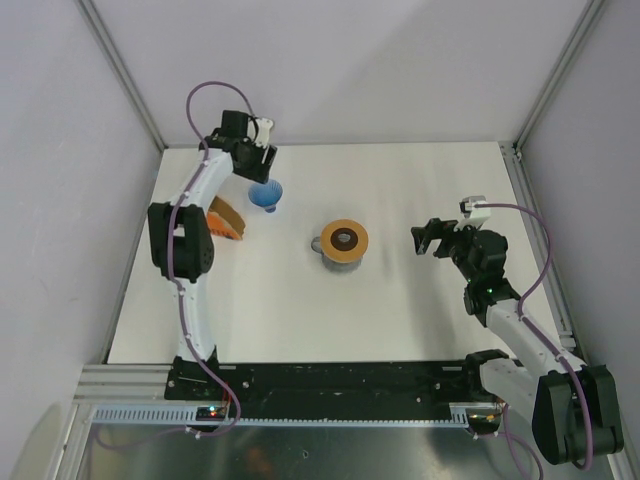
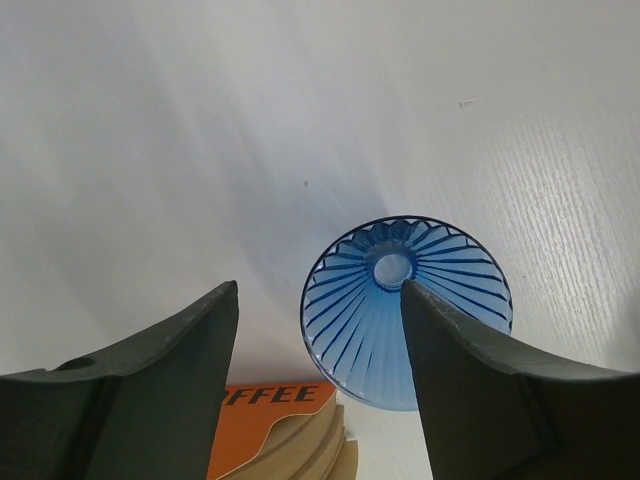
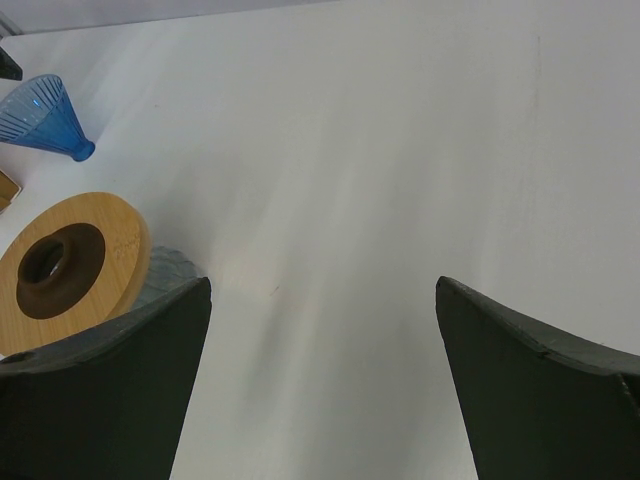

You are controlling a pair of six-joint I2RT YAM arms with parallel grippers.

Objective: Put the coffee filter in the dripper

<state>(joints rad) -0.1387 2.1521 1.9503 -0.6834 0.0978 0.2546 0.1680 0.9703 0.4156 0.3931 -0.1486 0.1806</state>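
Black right fingers (image 3: 100, 400) hang spread wide, holding nothing, over the white desk (image 1: 400, 190) at 3 o'clock from the grey mug (image 1: 320, 246), which is capped by a wooden ring (image 1: 344, 240). At the mug's 9 o'clock, the coffee filter (image 2: 305, 445) sits stacked with others in an orange holder (image 1: 228, 218). The blue dripper (image 1: 266, 194) is near the holder, at its 2 o'clock. It is tilted, with its open mouth facing the left fingers (image 2: 130, 400) at its 12 o'clock. Those fingers are parted and clamp nothing; whether one touches the rim cannot be told.
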